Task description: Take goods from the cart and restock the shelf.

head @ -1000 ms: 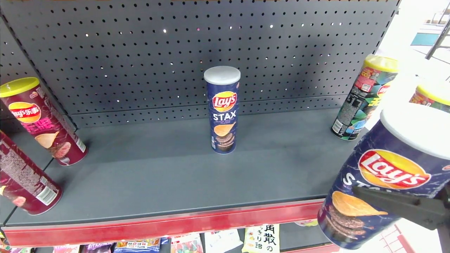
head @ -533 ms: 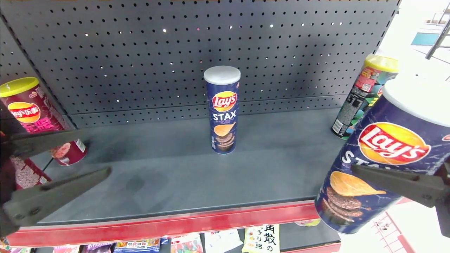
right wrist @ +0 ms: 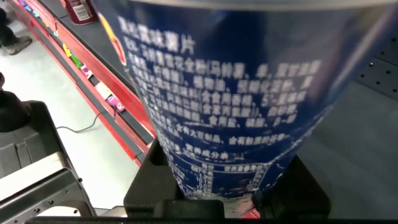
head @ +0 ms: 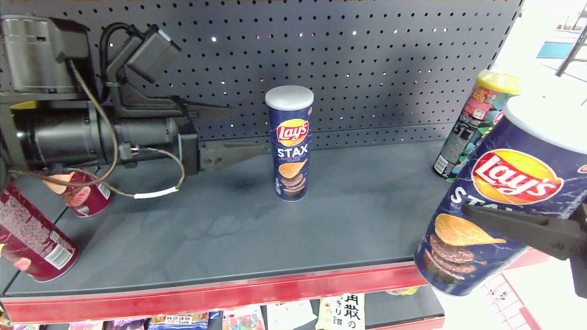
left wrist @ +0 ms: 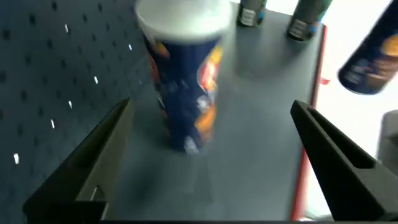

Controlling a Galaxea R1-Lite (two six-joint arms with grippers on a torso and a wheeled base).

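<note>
A blue chips can (head: 290, 142) with a grey lid stands upright mid-shelf near the pegboard back. My left gripper (head: 249, 129) hovers just left of it, open, fingers pointing at the can without touching it. In the left wrist view that can (left wrist: 183, 81) stands a little beyond the two spread fingers (left wrist: 93, 168). My right gripper (head: 493, 201) is shut on a second blue chips can (head: 513, 178), held tilted off the shelf's front right corner. One dark finger (head: 518, 229) crosses its front. The held can (right wrist: 230, 93) looms close in the right wrist view.
Two red cans (head: 32, 243) (head: 85, 197) lean at the shelf's left end. A dark can with a yellow lid (head: 472, 128) stands at the right. The grey shelf (head: 220, 229) has a red front edge (head: 206, 293). Packets (head: 339, 311) fill the lower shelf.
My left arm came in from the lower left and rose to the standing can's height, fingers still open. The right gripper lifted its can slightly and moved it toward the shelf.
</note>
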